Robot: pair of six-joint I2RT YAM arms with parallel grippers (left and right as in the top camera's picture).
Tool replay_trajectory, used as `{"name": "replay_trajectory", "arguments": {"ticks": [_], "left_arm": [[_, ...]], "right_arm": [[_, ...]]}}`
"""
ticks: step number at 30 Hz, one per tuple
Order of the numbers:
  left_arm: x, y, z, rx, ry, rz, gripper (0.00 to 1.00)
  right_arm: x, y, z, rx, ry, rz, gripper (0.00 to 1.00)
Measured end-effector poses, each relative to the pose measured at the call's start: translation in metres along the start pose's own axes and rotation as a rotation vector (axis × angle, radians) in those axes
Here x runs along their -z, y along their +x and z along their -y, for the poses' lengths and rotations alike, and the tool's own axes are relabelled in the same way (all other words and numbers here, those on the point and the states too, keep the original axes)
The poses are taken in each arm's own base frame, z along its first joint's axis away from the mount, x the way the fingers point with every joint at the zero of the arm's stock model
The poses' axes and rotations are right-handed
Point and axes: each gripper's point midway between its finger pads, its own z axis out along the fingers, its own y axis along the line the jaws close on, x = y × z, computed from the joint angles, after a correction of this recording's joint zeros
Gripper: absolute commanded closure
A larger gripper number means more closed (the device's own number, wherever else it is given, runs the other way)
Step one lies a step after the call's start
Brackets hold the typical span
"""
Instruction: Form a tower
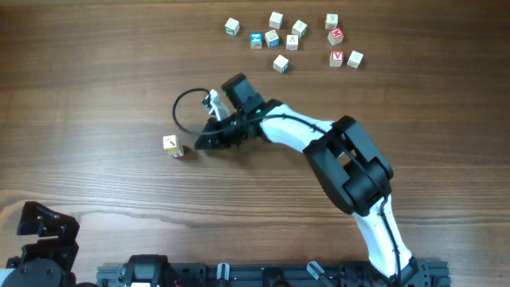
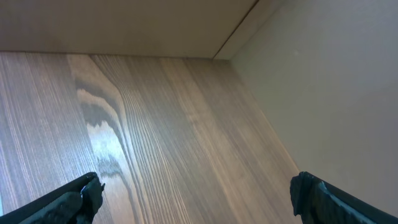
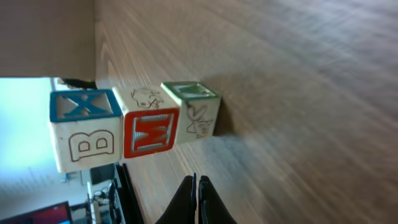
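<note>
Right jaws pinched together, empty; left jaws wide — tower [image 3: 138, 127] cubes read X, B, M.

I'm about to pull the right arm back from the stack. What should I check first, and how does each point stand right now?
1. Tower standing, three cubes high, green-topped cube at the bottom: ok.
2. Cubes sitting flush on each other: cannot tell, the wrist view is too slanted.
3. Right hand shut and empty, fingers together: ok.
4. Right hand not touching the tower: ok, a gap shows in the wrist view.
5. Left hand open with nothing between its fingers: ok.
6. Loose cubes well apart from the tower, at the far side of the table: ok.
</note>
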Motion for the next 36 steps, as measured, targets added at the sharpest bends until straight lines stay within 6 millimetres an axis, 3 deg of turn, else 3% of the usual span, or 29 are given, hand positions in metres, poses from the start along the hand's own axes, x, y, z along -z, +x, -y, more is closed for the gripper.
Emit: {"name": "replay_trajectory", "arguments": {"ticks": [6, 13, 21, 36], "left_arm": [[0.0, 0.0, 0.0, 0.0, 0.0, 0.0, 0.0], [0.0, 0.0, 0.0, 0.0, 0.0, 0.0, 0.0], [0.0, 0.0, 0.0, 0.0, 0.0, 0.0, 0.0], [0.0, 0.0, 0.0, 0.0, 0.0, 0.0, 0.0]], "right_arm": [[-0.012, -0.003, -0.009, 0.059, 0.014, 0.03, 0.96], [-0.014, -0.01, -0.012, 0.025, 0.01, 0.063, 0.96], [-0.03, -0.003, 0.011, -0.163, 0.0, 0.036, 0.96], [-0.037, 0.002, -0.004, -0.161, -0.047, 0.011, 0.96]]}}
